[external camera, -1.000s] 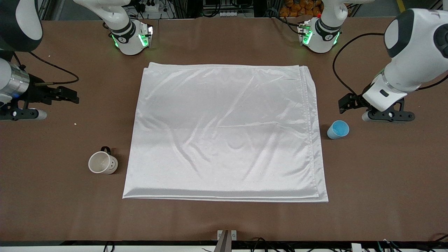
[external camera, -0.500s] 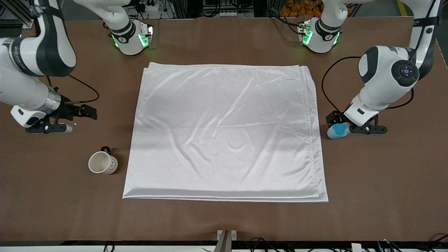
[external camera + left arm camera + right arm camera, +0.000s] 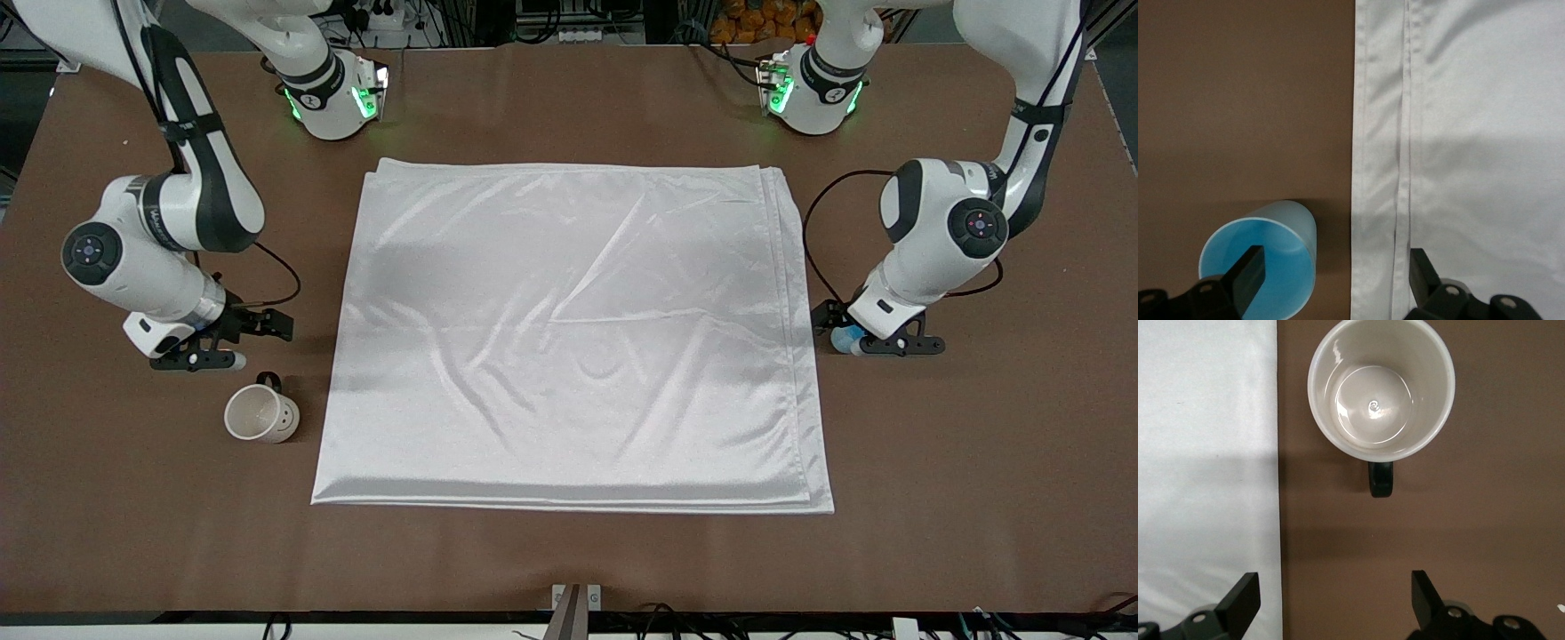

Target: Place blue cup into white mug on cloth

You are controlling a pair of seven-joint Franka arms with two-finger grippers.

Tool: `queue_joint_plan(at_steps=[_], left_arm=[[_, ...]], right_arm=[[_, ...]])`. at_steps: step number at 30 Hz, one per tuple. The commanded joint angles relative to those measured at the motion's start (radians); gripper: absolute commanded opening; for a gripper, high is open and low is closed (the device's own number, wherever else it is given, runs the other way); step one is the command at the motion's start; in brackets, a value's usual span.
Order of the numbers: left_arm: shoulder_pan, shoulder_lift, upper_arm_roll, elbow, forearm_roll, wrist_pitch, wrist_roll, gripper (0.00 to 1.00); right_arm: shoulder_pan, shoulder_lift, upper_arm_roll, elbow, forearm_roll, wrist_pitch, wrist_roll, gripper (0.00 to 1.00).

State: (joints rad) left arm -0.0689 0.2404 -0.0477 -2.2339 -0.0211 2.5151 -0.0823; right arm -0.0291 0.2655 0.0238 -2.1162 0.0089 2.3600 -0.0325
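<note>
we see the left gripper [image 3: 1331, 280] spread wide, low over the blue cup [image 3: 1261, 257] by the cloth's [image 3: 569, 329] edge at the left arm's end of the desk; one finger [image 3: 1248, 270] sits over the cup's mouth. the right gripper [image 3: 1331, 597] is wide too, holding nothing, just beside the white mug [image 3: 1381, 390]. we count one cup, one mug, one cloth.

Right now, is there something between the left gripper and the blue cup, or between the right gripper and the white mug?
Nothing visible. The left gripper is open low over the blue cup, one finger over its mouth. The right gripper is open, with bare table between it and the white mug.
</note>
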Motion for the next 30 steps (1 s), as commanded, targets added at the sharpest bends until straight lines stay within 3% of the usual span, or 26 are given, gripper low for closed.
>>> queue_joint_plan(at_steps=[1, 9, 13, 18, 22, 24, 30], left_arm=[[0.009, 0.014, -0.003, -0.013, 0.029, 0.022, -0.007, 0.96], [0.014, 0.051, -0.001, -0.024, 0.029, 0.053, -0.007, 0.93], [0.014, 0.065, -0.001, -0.027, 0.029, 0.062, -0.007, 0.9], [0.015, 0.074, 0.0, -0.027, 0.033, 0.063, -0.007, 0.86], [0.027, 0.077, 0.0, -0.027, 0.076, 0.063, -0.008, 0.72], [0.037, 0.077, -0.001, -0.027, 0.087, 0.063, -0.008, 0.6], [0.037, 0.076, -0.001, -0.026, 0.115, 0.062, -0.008, 0.18]], right_arm=[[-0.006, 0.05, 0.001, 0.021, 0.002, 0.044, 0.002, 1.0], [-0.003, 0.141, -0.002, 0.074, 0.002, 0.096, 0.006, 0.99], [-0.003, 0.172, -0.004, 0.094, 0.0, 0.108, 0.006, 0.93], [-0.003, 0.196, -0.005, 0.11, -0.001, 0.13, 0.006, 0.76], [-0.002, 0.208, -0.005, 0.122, 0.0, 0.133, 0.006, 0.61], [-0.003, 0.215, -0.005, 0.13, 0.0, 0.133, 0.006, 0.52], [-0.006, 0.216, -0.005, 0.139, 0.002, 0.133, 0.005, 0.12]])
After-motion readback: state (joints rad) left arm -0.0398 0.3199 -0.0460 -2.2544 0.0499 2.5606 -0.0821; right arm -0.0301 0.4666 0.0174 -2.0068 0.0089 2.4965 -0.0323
